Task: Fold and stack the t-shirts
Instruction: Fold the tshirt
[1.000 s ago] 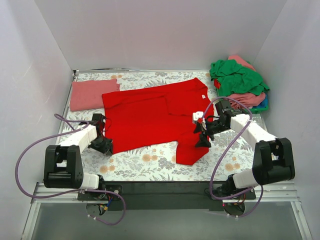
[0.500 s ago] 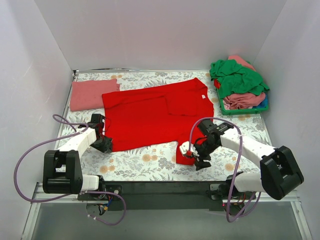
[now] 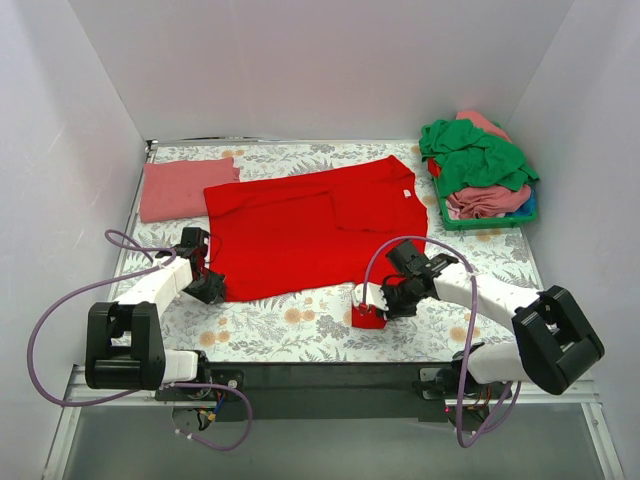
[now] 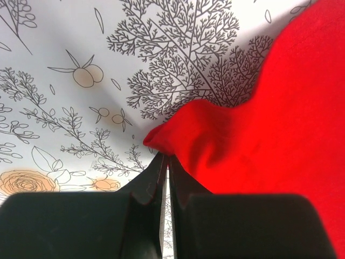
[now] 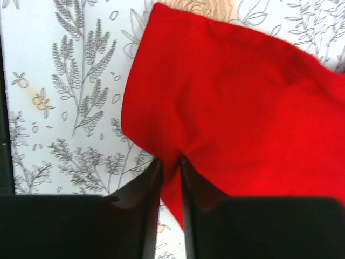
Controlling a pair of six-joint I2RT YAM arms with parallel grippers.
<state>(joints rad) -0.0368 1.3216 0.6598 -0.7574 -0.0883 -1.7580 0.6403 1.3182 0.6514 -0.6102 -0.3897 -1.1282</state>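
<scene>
A bright red t-shirt [image 3: 300,225] lies spread flat on the floral tablecloth [image 3: 300,335], collar toward the right. My left gripper [image 3: 214,288] is shut on its near left corner; the left wrist view shows the red cloth [image 4: 259,124] pinched at the tips of that gripper [image 4: 164,157]. My right gripper [image 3: 381,304] is down at the shirt's near right corner. In the right wrist view this gripper [image 5: 170,162] is closed on a fold of the red cloth [image 5: 226,102]. A salmon-pink tee [image 3: 185,187] lies folded at the back left.
A pile of green [image 3: 475,155] and pink [image 3: 485,200] t-shirts fills a green tray [image 3: 447,222] at the back right, with blue showing at its edge. White walls close in the table on three sides. A black bar runs along the near edge.
My right gripper has come down from the shirt's right edge to its near right corner and closed on the cloth. The left gripper has stayed shut on the left corner.
</scene>
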